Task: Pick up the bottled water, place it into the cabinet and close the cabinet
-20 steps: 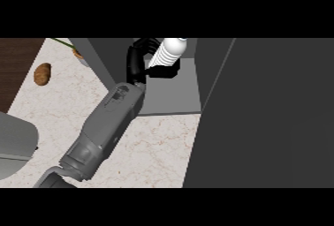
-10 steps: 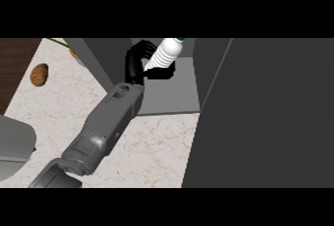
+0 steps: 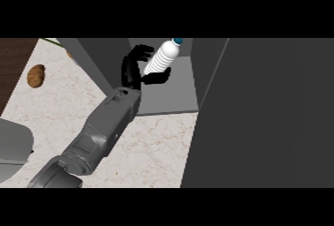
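Marble counter (image 3: 157, 145) w/ open grey cabinet (image 3: 171, 95) — left hand (image 3: 135, 70) curled round bottled water (image 3: 160, 57), tilted inside cabinet. Light, smooth plastic, probably slippery — mid-body hold suits. Right hand unseen.

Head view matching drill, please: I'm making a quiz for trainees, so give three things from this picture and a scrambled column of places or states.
Things:
1. bottled water
2. brown object
3. cabinet door

Places or states:
A. lying at the counter's left edge
B. dark panel filling the view's right
C. held by the left robot hand inside the cabinet

Pairs: 1-C, 2-A, 3-B
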### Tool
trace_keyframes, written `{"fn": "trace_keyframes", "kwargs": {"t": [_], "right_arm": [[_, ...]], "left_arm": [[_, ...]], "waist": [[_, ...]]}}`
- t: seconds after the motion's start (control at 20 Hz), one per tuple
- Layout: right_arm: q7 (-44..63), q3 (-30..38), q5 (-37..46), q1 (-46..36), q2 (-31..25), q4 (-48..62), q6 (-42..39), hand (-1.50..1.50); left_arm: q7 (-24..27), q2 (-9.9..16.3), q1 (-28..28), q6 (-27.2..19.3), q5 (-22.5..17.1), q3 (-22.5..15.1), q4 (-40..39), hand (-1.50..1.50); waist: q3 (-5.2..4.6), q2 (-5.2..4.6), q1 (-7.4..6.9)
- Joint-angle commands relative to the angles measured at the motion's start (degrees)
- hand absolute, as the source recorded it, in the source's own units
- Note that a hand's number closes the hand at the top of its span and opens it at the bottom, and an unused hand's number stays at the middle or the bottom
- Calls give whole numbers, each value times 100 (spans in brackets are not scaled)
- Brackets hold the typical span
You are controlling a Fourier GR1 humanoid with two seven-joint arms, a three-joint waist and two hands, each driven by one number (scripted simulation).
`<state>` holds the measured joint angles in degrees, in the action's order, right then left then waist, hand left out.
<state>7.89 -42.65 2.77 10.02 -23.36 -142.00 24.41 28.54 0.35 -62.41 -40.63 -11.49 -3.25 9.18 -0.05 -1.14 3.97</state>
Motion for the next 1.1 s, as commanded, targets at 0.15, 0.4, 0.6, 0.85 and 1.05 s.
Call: {"fn": "trace_keyframes", "kwargs": {"t": [0.15, 0.4, 0.6, 0.85, 1.05], "right_arm": [[87, 77, -78, 55, -182, -338, -159, -150], [-115, -12, -23, 187, -141, -299, -109, -150], [216, -87, 50, -18, -140, -460, -81, -150], [-104, -169, 125, 145, -115, -249, -36, -150], [103, 28, -72, -24, -109, -252, -59, -150]], "left_arm": [[-192, -32, -158, -437, 347, -234, -575, -150], [39, 122, -15, -532, 370, -173, -540, -150], [-42, 189, -144, -467, 325, -90, -556, -150], [289, 116, -34, -18, 196, 63, -279, -150], [837, -33, 26, 731, -4, 242, 199, 150]], "waist": [[1, -31, 61], [-2, -26, 31], [-13, -55, 73], [-8, -32, 78], [-10, 1, -56]]}}
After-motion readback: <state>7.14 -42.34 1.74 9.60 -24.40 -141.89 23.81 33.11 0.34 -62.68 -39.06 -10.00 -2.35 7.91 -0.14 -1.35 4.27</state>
